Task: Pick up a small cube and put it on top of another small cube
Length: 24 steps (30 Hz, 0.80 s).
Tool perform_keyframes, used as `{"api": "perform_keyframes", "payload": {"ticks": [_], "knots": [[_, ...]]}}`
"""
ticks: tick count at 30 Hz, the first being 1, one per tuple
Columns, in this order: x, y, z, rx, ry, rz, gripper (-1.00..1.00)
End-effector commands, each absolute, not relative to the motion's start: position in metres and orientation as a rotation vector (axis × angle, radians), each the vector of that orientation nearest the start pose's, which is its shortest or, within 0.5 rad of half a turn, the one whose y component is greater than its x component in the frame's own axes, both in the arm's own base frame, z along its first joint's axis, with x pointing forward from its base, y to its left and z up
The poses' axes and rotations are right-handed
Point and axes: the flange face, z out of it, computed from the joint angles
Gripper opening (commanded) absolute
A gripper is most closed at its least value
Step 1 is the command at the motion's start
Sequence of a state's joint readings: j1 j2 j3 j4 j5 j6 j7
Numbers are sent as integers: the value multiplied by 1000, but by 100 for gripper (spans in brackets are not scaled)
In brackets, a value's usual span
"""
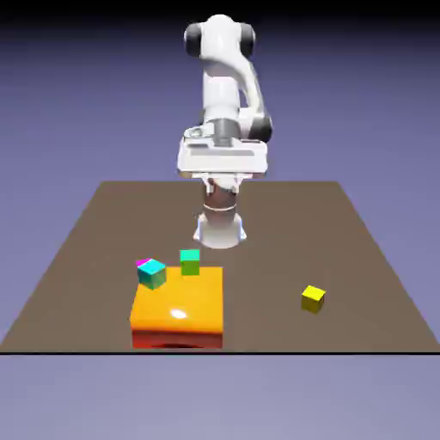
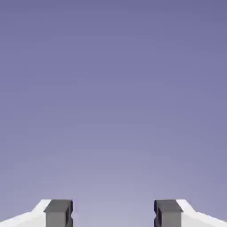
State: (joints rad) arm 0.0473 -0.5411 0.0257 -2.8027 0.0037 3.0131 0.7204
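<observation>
Place: simulated robotics test scene | Signs: rendered look, plain blue-violet backdrop | Furnishing: bare-edged brown table | On it: white robot arm at far side, plain colored blocks near left

At the exterior view's lower left, the cyan cube is hiding most of the magenta cube. The hand view's bottom edge is cutting off both fingers.

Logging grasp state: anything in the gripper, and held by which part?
Nothing held: the gripper is open, only backdrop between its fingertips.
</observation>
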Motion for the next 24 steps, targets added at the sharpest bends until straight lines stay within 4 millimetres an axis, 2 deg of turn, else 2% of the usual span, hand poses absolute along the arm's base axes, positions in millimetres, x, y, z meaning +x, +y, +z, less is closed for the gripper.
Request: {"api": "perform_keyframes", "payload": {"ticks": [1, 6, 12, 18, 24], "knots": [[395, 39, 427, -2645, 807, -911, 0], [383, 83, 328, -3063, 498, -510, 0], [336, 110, 224, -3455, -3, 1, 0], [275, 110, 147, -3680, -672, 493, 0], [221, 92, 96, -3671, -1528, 882, 0]]}}
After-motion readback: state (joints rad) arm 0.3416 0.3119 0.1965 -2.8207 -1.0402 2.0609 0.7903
